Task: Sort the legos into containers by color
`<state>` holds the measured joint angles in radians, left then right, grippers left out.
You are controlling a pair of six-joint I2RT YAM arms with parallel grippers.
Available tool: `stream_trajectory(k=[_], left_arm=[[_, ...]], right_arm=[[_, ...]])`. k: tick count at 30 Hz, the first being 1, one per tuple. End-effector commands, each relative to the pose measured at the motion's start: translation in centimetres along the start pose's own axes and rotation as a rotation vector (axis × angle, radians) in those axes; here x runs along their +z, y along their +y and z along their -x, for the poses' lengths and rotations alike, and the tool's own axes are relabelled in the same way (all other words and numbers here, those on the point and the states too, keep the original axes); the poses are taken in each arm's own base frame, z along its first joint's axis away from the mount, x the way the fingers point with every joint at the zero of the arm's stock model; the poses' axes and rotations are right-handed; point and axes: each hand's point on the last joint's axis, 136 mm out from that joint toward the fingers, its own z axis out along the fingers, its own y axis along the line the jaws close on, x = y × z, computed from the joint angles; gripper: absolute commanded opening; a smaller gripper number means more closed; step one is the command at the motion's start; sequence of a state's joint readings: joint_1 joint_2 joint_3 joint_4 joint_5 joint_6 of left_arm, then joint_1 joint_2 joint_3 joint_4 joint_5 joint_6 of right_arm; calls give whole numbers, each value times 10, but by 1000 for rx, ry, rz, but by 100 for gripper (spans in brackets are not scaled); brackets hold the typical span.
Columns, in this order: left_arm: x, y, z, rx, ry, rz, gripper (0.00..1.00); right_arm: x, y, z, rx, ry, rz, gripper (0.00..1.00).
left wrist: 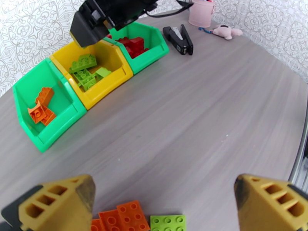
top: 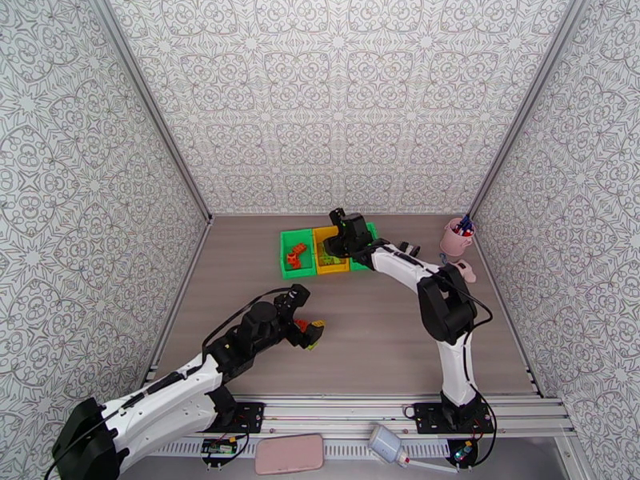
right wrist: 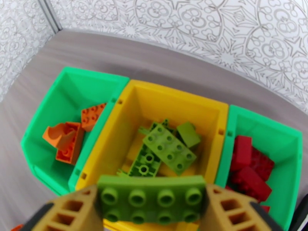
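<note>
Legos start at the right tool [right wrist: 152,221]: its two fingers are closed on the short ends of one lime green brick [right wrist: 152,199], a flat piece with two rows of four studs, held level over the near rim of the yellow bin [right wrist: 173,97]. That bin sits in the middle of three joined containers, with the left green bin [right wrist: 50,124] and the right green bin [right wrist: 265,124] touching it on either side. The yellow one holds about five lime green pieces [right wrist: 165,147] in a loose heap. The left one holds three orange bricks [right wrist: 69,141], and the right one holds at least three red bricks [right wrist: 250,166]. Well apart from the bins, the left tool [left wrist: 163,205] hangs with its fingers spread wide and gripping nothing. On the counter [left wrist: 215,112] just below it lie at least two loose orange bricks [left wrist: 123,216] and one lime green plate [left wrist: 168,223], side by side. Beyond the bins lie a black stapler [left wrist: 179,39] and a pink cup [left wrist: 201,10].
</note>
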<state>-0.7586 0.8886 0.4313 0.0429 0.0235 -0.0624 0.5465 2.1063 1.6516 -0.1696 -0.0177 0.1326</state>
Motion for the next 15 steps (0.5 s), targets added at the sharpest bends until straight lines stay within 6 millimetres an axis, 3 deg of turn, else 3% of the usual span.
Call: stream_trajectory(k=[1, 15], left_arm=[[-2, 1, -6, -17, 0, 11, 100], [-4, 3, -13, -27, 3, 20, 100]], right_arm=[[7, -10, -7, 24, 48, -26, 48], [22, -7, -8, 50, 81, -12, 48]])
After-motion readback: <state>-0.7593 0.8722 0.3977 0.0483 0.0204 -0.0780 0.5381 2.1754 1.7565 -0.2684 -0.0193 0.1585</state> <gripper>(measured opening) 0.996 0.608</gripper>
